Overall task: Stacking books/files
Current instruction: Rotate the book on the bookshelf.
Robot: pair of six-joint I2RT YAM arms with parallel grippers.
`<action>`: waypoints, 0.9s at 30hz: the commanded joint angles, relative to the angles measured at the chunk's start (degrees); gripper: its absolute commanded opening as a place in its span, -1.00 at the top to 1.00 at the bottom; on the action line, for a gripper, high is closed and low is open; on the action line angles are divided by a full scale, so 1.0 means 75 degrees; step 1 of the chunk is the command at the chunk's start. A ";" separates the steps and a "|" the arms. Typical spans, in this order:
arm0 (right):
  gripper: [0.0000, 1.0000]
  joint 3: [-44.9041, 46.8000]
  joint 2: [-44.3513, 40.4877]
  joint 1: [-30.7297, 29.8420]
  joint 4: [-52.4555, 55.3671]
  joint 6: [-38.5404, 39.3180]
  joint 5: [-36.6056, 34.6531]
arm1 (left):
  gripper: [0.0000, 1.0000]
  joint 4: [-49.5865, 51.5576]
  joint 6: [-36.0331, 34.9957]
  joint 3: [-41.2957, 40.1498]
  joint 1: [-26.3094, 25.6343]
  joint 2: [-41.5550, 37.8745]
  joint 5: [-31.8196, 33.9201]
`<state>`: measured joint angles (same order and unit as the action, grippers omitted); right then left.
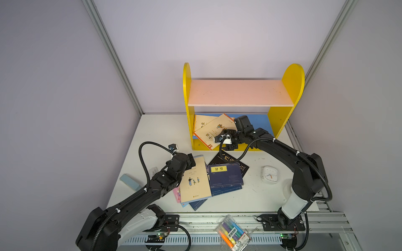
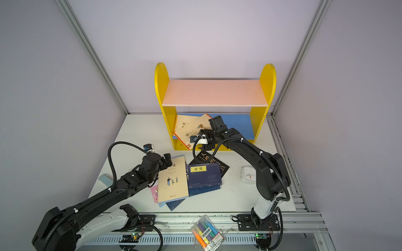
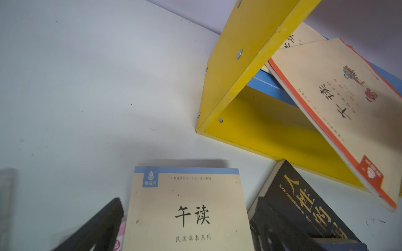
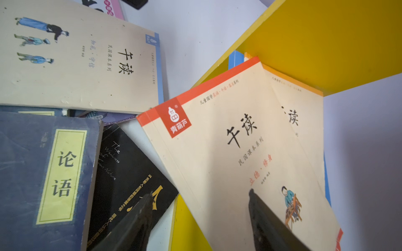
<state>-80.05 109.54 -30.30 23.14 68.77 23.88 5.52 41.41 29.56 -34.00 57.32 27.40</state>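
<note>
You find the shelf unit (image 1: 291, 87) in the upper middle of the frame, at the back of the table (image 1: 161, 134). At the left end of its lower board (image 1: 261, 122) lie two books: the upper book (image 1: 214, 130) sits askew on the lower book (image 1: 200, 123) and juts out over the front edge. Before the shelf unit, mid-frame, lies a loose pile. The left book (image 1: 195, 180) tops it, with a buried book (image 1: 177, 193) peeking out at its left edge. Just right of it, the right book (image 1: 225, 175) lies on an under book (image 1: 226, 190) and on the back book (image 1: 227, 157), whose far corner reaches the shelf unit's foot. Right of the pile, apart, you see the clock (image 1: 269, 175). The marker pack (image 1: 233, 233) lies at the bottom centre, on the rail (image 1: 195, 219) before the table.
</note>
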 commanded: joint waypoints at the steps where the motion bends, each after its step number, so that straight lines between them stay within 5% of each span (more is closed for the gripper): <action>1: -0.44 -0.0186 0.0249 -0.0037 -0.0153 0.0018 -0.0152 | -0.95 -0.0021 -0.0023 -0.0017 0.0018 -0.0084 0.0218; 16: -0.43 -0.2175 0.1568 -0.0125 -0.0099 -0.1980 0.0096 | -0.95 -0.0589 -0.0099 -0.0235 0.0080 -0.0047 0.0115; 27: -0.44 -0.2712 0.1888 -0.0272 -0.0086 -0.2280 0.0367 | -0.95 -0.0636 -0.0066 -0.0401 0.0147 -0.0115 0.0070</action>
<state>-100.16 123.81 -32.29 22.92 51.86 24.45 1.98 40.97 26.68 -33.10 56.77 28.12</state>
